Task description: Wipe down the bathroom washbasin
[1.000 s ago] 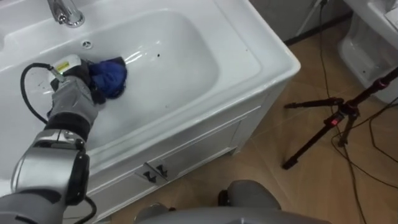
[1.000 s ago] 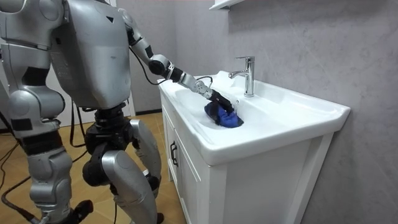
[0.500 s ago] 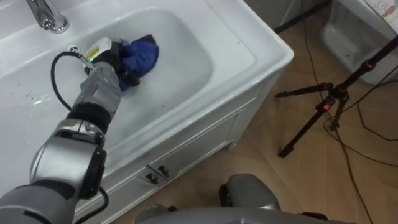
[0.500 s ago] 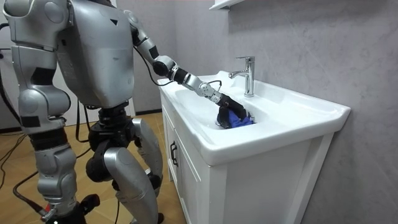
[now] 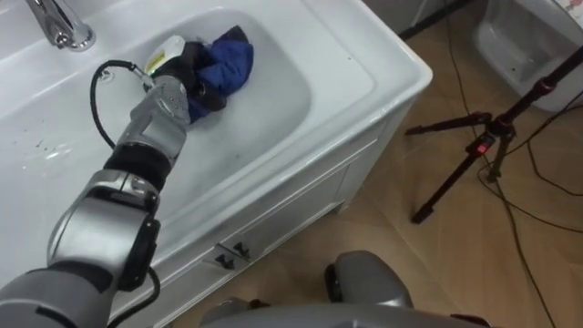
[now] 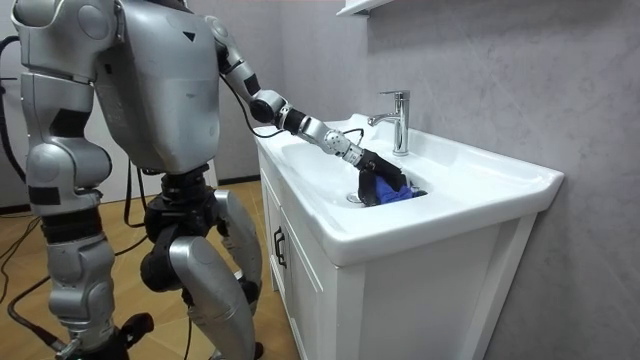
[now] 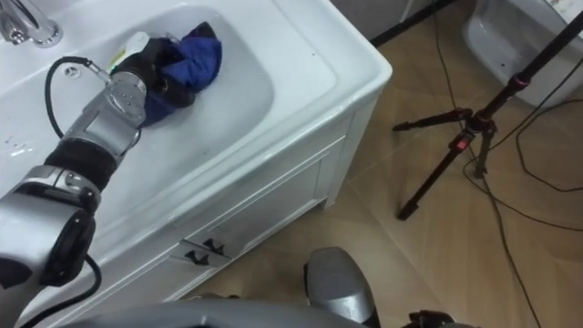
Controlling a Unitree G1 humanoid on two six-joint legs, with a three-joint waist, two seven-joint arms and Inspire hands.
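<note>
in the upper left of the frame the left hand [image 5: 182,82] is clutching the blue cloth [image 5: 230,62] inside the basin [image 5: 273,118], seemingly mid-wipe, with the lower bowl probably left.

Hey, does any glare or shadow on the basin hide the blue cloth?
No. Left eye view: the basin shows only soft sheen, and the blue cloth stands clear at the left hand. Room view: the cloth lies in mild shade below the rim, yet plain.

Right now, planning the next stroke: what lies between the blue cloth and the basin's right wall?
Nothing: the left eye view shows bare white bowl between the blue cloth and the basin's right wall.
</note>
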